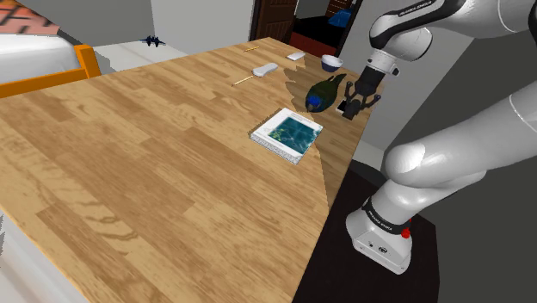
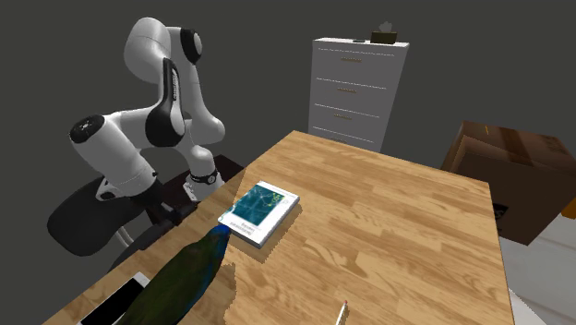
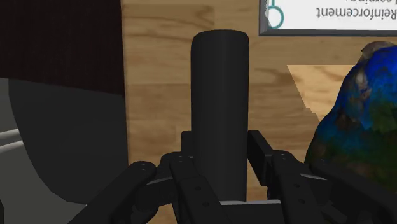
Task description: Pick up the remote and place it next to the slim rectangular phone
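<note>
Gripping the dark remote [image 3: 219,95] firmly, the gripper [image 1: 353,103] holds it lifted near the surface [image 1: 172,172] edge, apparently for carrying toward the slim phone [image 2: 118,300].

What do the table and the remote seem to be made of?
The table looks like light brown wood with a smooth finish, judging by its grain and plank seams. The remote is plain, dark and matte, perhaps plastic, but it has no texture to settle this.
</note>
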You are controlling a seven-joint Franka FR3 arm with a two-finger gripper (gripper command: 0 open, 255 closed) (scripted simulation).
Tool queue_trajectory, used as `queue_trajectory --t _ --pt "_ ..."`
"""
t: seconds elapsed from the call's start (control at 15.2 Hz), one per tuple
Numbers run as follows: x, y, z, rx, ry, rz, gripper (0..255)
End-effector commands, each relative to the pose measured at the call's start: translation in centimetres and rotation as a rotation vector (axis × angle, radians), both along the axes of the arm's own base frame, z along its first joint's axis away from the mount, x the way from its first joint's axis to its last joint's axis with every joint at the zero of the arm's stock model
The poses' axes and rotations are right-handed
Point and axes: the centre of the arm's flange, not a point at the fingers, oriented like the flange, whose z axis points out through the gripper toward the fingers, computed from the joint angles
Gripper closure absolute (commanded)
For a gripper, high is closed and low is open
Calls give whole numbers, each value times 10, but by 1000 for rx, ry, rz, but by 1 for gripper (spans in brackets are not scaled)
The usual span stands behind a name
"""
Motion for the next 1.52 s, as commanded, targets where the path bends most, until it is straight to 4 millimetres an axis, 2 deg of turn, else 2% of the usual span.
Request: queue_trajectory --t 0.0,0.99,1.45 --pt "-8 -23 0 0 0 1 255" --pt "-8 -23 -78 0 0 1 255" --pt "-8 -23 -78 0 0 1 255"
